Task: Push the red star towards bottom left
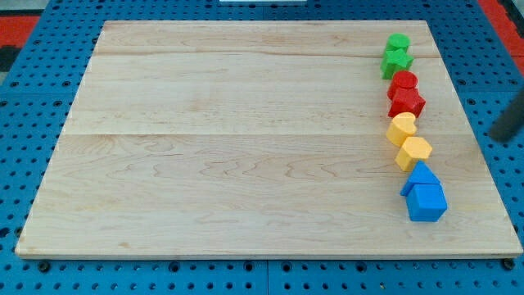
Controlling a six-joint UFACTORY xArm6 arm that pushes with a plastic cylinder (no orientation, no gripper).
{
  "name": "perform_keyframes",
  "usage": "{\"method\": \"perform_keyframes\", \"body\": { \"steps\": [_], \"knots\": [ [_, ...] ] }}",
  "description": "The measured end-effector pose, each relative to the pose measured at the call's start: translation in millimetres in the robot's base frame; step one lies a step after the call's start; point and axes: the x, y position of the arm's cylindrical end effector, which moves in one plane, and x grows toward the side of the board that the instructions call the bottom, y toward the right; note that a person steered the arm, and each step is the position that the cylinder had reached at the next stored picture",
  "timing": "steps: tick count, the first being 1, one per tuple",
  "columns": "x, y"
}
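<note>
The red star (407,103) lies on the wooden board (229,139) near the view's right edge, in a column of blocks. A red round block (403,81) touches it from above and a yellow heart (402,127) sits just below it. My dark rod comes in from the view's right edge. My tip (494,137) is to the right of the red star and slightly lower, well apart from it and touching no block.
The same column holds a green block (398,43) and a green star (395,62) at the top, a yellow hexagon (414,152), then a blue triangle (420,175) and a blue cube (426,202). A blue pegboard surrounds the board.
</note>
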Motion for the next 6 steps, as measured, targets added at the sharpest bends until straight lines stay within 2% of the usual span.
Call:
{"method": "perform_keyframes", "body": {
  "steps": [1, 2, 3, 5, 6],
  "knots": [
    [-32.5, -30.7],
    [-29.2, -122.8],
    [-26.2, -170.6],
    [-29.6, -76.4],
    [-59.9, -32.5]
  ]
}}
